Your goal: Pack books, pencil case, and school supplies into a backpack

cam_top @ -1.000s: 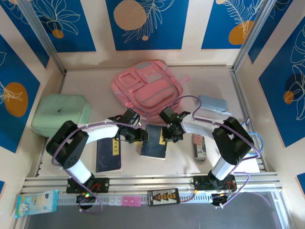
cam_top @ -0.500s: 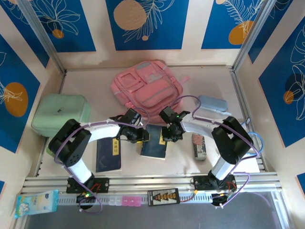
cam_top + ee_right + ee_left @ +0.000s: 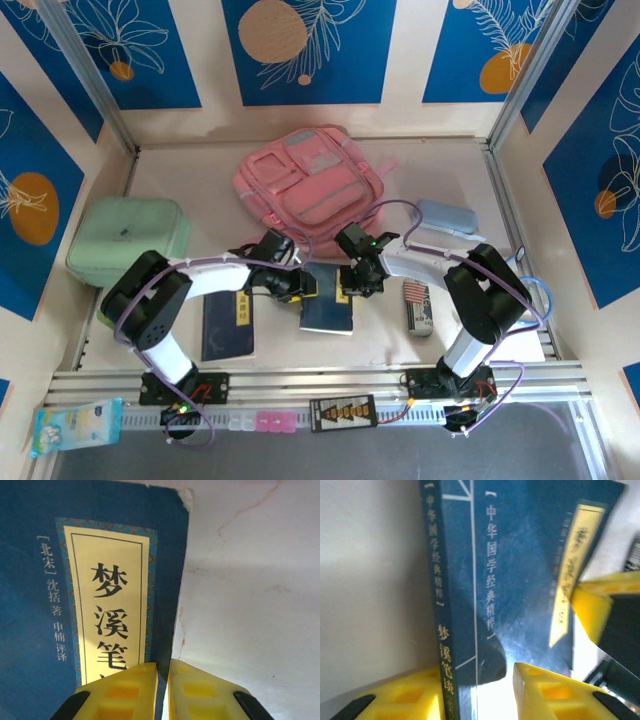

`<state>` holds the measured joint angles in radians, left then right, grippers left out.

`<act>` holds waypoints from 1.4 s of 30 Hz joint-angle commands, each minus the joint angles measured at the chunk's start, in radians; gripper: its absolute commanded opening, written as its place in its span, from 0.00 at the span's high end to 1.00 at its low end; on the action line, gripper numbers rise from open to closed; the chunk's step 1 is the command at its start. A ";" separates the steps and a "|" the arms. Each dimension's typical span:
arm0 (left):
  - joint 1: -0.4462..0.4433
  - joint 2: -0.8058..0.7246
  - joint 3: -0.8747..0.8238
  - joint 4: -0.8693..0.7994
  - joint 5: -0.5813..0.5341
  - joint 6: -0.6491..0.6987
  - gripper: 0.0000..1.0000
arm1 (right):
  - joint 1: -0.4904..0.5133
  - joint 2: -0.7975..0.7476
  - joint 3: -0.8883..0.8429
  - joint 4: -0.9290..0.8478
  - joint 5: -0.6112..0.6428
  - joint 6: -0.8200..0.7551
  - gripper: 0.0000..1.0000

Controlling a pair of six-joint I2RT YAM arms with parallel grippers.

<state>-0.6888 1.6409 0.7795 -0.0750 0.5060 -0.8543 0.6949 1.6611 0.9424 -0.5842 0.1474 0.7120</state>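
Observation:
A dark blue book (image 3: 328, 306) with a yellow title strip lies at mid-table between both grippers. My left gripper (image 3: 301, 285) straddles its spine (image 3: 441, 645); one finger (image 3: 405, 697) touches the spine and the other finger (image 3: 550, 692) stands off the cover, so the jaws are open. My right gripper (image 3: 352, 284) is shut on the book's opposite edge (image 3: 170, 630), its fingers (image 3: 125, 690) pinching the thin cover. A second dark blue book (image 3: 228, 325) lies to the left. The pink backpack (image 3: 310, 185) lies behind. The pale blue pencil case (image 3: 447, 218) is at the right, with a grey-white oblong (image 3: 420, 318) pack with a striped end nearer.
A mint-green soft case (image 3: 128, 238) sits at the left wall. A blue tissue pack (image 3: 75, 423) lies on the near rail. A black card (image 3: 522, 345) with an orange-gold pattern lies on the near rail, left of the right arm's base. Side walls close in on both sides.
Both grippers have narrowed. The left gripper has slid slightly right onto the book's spine. The book has shifted a little to the right.

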 commanded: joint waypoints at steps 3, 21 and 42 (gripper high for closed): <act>-0.029 -0.099 -0.079 0.316 0.156 -0.109 0.65 | 0.000 0.045 -0.059 0.012 -0.019 -0.010 0.86; -0.035 -0.193 0.031 0.039 0.076 0.125 1.00 | -0.094 -0.285 -0.113 0.094 0.004 -0.046 0.50; 0.081 -0.236 0.257 0.426 -0.379 -0.153 1.00 | -0.433 -0.499 -0.236 0.909 -0.569 0.407 0.01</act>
<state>-0.6216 1.3804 0.9844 0.1513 0.1783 -0.8936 0.2584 1.1378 0.7235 0.1032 -0.2852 0.9398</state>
